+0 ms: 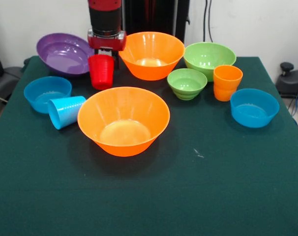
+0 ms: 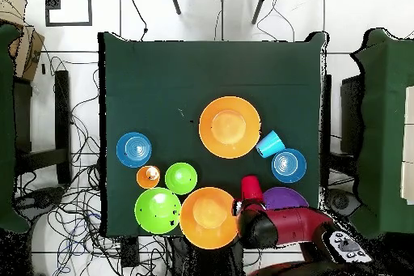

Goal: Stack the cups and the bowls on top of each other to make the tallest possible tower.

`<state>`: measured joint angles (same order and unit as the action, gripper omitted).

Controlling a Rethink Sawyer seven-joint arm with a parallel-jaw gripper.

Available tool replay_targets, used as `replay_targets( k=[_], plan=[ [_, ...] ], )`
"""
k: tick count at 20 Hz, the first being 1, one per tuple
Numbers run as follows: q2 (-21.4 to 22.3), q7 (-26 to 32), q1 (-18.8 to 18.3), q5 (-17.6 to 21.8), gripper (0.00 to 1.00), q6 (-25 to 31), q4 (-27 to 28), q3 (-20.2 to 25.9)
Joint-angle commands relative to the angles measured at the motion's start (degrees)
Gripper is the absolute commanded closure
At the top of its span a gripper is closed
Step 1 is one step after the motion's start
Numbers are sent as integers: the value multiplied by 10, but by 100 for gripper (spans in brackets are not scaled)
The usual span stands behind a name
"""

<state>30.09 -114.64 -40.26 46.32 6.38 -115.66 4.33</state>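
Observation:
My gripper (image 1: 105, 51) hangs right behind and above the red cup (image 1: 101, 72) lying on its side at the far side, between the purple bowl (image 1: 64, 53) and a large orange bowl (image 1: 151, 54). I cannot tell whether it holds the cup. In the overhead view the gripper (image 2: 242, 205) sits by the red cup (image 2: 251, 188). The second large orange bowl (image 1: 123, 120) stands mid-table. The light blue cup (image 1: 65, 111) lies on its side by a small blue bowl (image 1: 46, 93). The orange cup (image 1: 227, 82) stands upright on the right. No tower shows; every piece sits singly.
A large green bowl (image 1: 209, 59), a small green bowl (image 1: 187, 82) and the other small blue bowl (image 1: 254, 107) stand on the right. The green cloth (image 1: 188, 196) covers the table. Cables and stands lie on the floor around the table (image 2: 73, 208).

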Motion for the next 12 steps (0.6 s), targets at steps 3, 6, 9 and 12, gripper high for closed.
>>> replay_targets(
  k=[3, 6, 9, 12],
  plan=[
    [-39, -35, 35, 2, 0, -28, 70, 23],
    [-32, -30, 30, -3, 0, -20, 66, 32],
    [-26, -18, 17, -1, 0, -16, 63, 50],
    [-23, -5, 2, -1, 0, -6, 61, 68]
  ],
)
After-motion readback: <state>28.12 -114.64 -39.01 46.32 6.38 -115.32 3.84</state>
